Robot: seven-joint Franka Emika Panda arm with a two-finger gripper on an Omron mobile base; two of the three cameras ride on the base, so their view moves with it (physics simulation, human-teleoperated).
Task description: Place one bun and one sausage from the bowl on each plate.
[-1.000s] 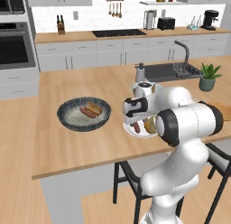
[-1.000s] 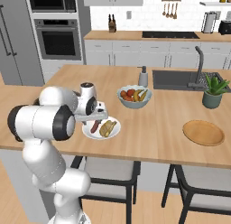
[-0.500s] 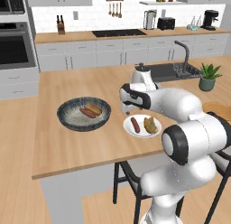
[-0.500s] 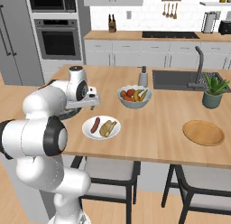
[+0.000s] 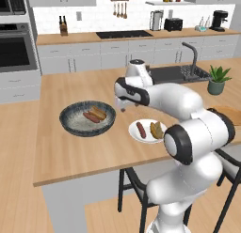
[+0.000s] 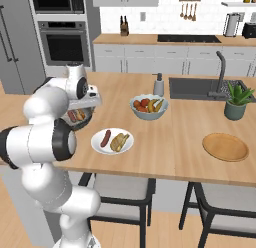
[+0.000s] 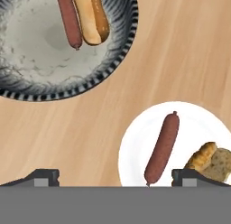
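While the gripper (image 7: 115, 178) hangs empty above the counter (image 7: 180, 51), with its two fingers spread wide and nothing between them, it looks down at the wood between two dishes. In the hand view, nearest to the fingertips, at about 5 o'clock, lies the white plate (image 7: 135, 146). It already carries one sausage (image 7: 162, 148) and one bun (image 7: 210, 162), lying side by side, so I judge this plate as finished. Farther away, at about 11 o'clock, is the dark bowl (image 7: 113, 56), well apart from the white plate. Inside it a second sausage (image 7: 69, 17) lies touching a second bun (image 7: 92, 15).

In the right base view the wooden plate (image 6: 225, 146) sits at the far end of the counter, at 3 o'clock from the white plate, and it has no food on it. So the step now, in my judgement, is the second serving. The next move calls for going over the bowl, lowering the open fingers around one of the two pieces, closing, and then carrying it a long way to the wooden plate. Because the two pieces touch, the fingers must take only one.
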